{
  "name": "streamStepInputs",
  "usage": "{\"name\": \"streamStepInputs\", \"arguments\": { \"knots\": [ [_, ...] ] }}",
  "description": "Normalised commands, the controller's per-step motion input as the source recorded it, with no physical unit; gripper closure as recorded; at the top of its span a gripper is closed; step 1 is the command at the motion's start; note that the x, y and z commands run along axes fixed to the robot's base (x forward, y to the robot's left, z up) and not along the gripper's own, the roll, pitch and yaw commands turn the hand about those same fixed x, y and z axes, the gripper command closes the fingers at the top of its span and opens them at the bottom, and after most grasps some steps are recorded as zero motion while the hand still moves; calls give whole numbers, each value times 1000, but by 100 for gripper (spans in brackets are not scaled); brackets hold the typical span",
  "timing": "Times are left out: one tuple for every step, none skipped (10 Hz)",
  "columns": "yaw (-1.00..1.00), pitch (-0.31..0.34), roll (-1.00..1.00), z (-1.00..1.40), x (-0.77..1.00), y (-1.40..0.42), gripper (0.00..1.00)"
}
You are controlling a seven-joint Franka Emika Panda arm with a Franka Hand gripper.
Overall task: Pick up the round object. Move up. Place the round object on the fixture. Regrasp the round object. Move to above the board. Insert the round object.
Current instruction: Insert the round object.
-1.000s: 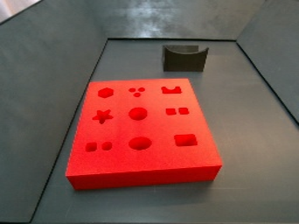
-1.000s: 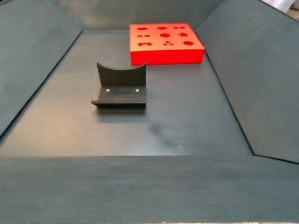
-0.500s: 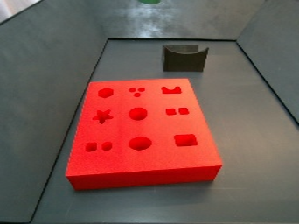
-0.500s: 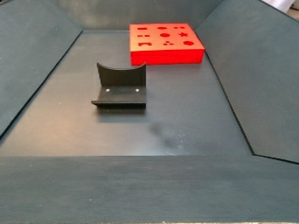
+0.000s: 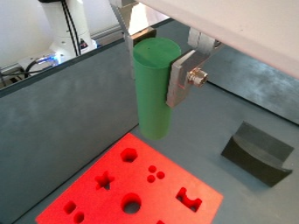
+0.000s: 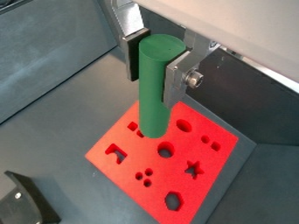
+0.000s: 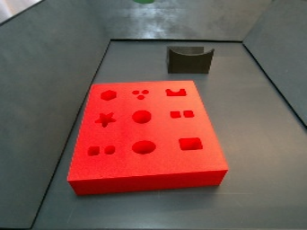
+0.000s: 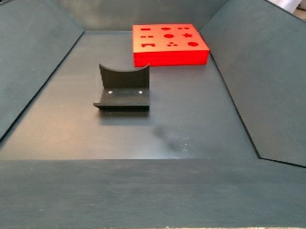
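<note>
- i have the gripper (image 5: 162, 68) high over the board (image 5: 122, 188), above the frame of both side views; only a green sliver at the top edge of a side view hints at the round object (image 7: 145, 2).
- in both wrist views the silver fingers (image 6: 179, 74) are pinching the round object (image 6: 155, 84) near its upper end, so it hangs upright with most of its length below the pads and its lower tip well clear of the red surface.
- the round object (image 5: 156, 87) is a plain matte green cylinder with a flat top. it looks rigid and, i judge, light. the smooth curved side gives flat pads only narrow contact, so i expect it could swing or slip if the tip catches on a hole edge.
- a grip this high leaves plenty of free length for insertion but less control over the tip. i would keep it plumb and descend slowly.
- the board (image 7: 146, 139) is a thick bright red slab with crisp cut-outs: hexagon, star, circles, squares, an oval, a notched shape. it lies flat on the dark grey worktop (image 8: 180, 134).
- the fixture (image 8: 122, 89) is a small dark block with a curved notch, standing well apart from the board (image 8: 169, 44) and empty.
- i judge this to be the hover before insertion. the tip seems over the round holes, but i cannot tell which one.
</note>
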Motion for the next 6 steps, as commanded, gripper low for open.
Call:
{"name": "streamStepInputs", "arguments": {
  "knots": [
    [-9, -7, 0, 0, -151, 57, 100],
    [0, 0, 29, -9, -37, 0, 100],
    [0, -89, 106, -551, 97, -211, 100],
    [9, -99, 49, -1000, 269, -177, 100],
    [0, -34, 23, -1000, 369, -343, 100],
    [40, -19, 23, -1000, 557, -549, 100]
  ]
}}
